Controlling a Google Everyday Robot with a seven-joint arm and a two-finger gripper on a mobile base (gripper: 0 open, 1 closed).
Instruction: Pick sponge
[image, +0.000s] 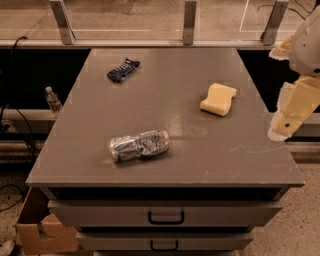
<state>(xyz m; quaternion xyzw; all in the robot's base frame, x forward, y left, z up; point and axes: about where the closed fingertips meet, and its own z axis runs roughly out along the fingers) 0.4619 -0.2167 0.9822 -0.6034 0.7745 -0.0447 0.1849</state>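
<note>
Wavy-sided pale yellow foam sponge (218, 99) on matte gray tabletop (210, 160); cream gripper (286, 120) at rt edge, open/closed can't tell.

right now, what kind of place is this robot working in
Probably a lab or office workspace: a grey drawer cabinet beside a glass partition, a cardboard box on the floor. The gripper hangs past the cabinet's right edge, apart from the sponge.
</note>
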